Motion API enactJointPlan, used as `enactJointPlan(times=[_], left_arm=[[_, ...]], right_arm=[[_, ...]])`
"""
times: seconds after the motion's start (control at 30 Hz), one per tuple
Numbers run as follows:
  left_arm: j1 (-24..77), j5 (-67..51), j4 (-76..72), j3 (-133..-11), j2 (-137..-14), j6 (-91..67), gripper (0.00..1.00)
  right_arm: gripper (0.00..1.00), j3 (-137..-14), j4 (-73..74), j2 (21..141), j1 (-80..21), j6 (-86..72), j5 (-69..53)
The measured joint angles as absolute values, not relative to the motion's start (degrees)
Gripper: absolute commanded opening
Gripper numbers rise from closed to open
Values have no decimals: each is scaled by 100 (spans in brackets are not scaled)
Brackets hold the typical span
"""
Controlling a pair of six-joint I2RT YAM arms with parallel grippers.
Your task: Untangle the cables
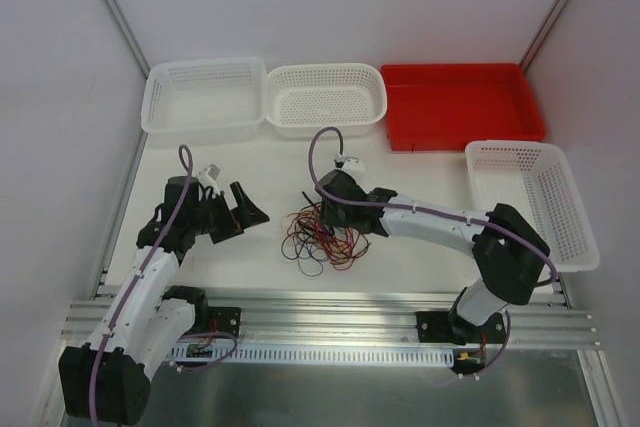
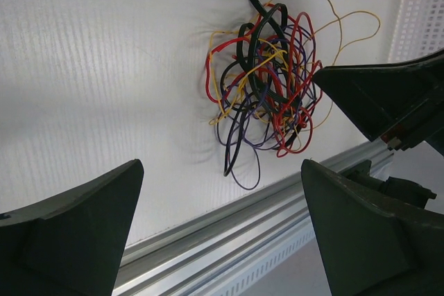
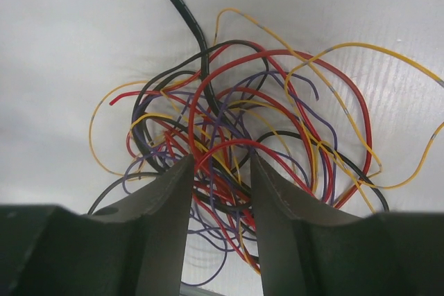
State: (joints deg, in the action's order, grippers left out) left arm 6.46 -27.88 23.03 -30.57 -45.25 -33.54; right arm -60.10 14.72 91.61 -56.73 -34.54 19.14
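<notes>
- Top view: cable tangle [image 1: 320,237] lies on the white desk [image 1: 250,157] near the front edge, just behind the metal rail [image 1: 330,312] and roughly midway between the two arms
- Top view: right hand [image 1: 322,219] is down at the back edge of the tangle with its tips in among the strands; how wide it is cannot be read from this view
- Top view: left hand [image 1: 250,215] sits left of the tangle, apart from it and pointing toward it, with nothing in it
- Top view: red tray [image 1: 460,102] at the back and a white basket [image 1: 535,197] at the right, both well away from the tangle
- Left wrist view: left hand is spread wide, its fingers [image 2: 76,240] in the bottom corners with an empty gap between them
- Left wrist view: tangle lies ahead of the left hand, right of centre, touching neither finger; strands are red, yellow, purple and black
- Left wrist view: rail runs diagonally below the tangle; a dark fingertip of the right hand meets the tangle's right edge
- Right wrist view: right hand is partly spread, a narrow gap between its fingers [image 3: 159,233]
- Right wrist view: several red and purple strands run through that gap, loose, not pinched
- Right wrist view: bulk of the tangle sits just beyond the tips and spreads wider than the hand on both sides
- Right wrist view: a thick black cable [image 3: 187,15] sticks out of the tangle's far side, its cut end lying free on the desk
</notes>
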Motion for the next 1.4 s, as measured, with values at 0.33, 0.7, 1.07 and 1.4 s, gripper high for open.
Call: enactJointPlan(times=[0.33, 0.7, 1.07, 1.4], left_arm=[[757, -2842, 2209, -3000, -4545, -3378, 99], [871, -2845, 2171, -2993, -4576, -3382, 99], [941, -2845, 2171, -2930, -4587, -3387, 99], [1020, -2842, 2169, -2930, -4654, -3385, 99]], right_arm=[[32, -6010, 1472, 9502, -5673, -3815, 2178], [37, -6018, 1546, 9454, -5655, -3400, 2263], [36, -5752, 1520, 9030, -5181, -1769, 1531], [22, -5535, 1291, 9212, -5085, -1216, 886]])
